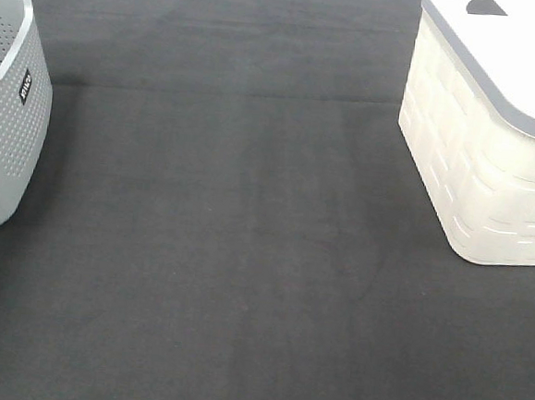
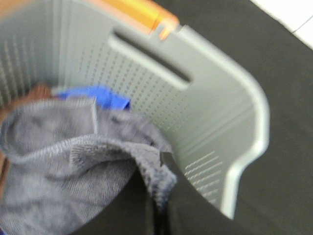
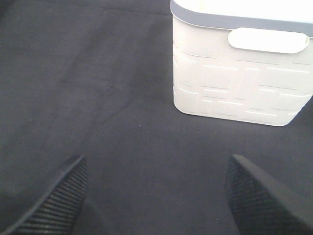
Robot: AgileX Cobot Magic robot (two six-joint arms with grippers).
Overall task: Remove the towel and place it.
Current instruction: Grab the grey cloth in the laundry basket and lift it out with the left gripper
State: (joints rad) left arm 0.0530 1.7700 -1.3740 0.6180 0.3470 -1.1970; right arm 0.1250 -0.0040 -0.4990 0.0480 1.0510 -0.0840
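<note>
The towel [image 2: 58, 161], greyish-lavender with a stitched hem, lies crumpled inside the grey perforated basket [image 2: 210, 122]. In the left wrist view my left gripper [image 2: 164, 169] is down in that basket, its dark jaws shut together on a raised fold of the towel. My right gripper [image 3: 156, 196] hovers over the black mat with its ribbed fingers [image 3: 54, 200] wide apart and nothing between them. Neither gripper shows in the exterior high view, where only the grey basket [image 1: 10, 115] appears at the left edge and its inside is hidden.
A white lidded basket [image 1: 484, 152] stands at the right, a short way ahead of my right gripper as the white basket [image 3: 234, 83]. A blue cloth [image 2: 105, 95] and a brown cloth [image 2: 41, 90] lie under the towel. An orange part [image 2: 137, 10] crosses the basket's far rim.
</note>
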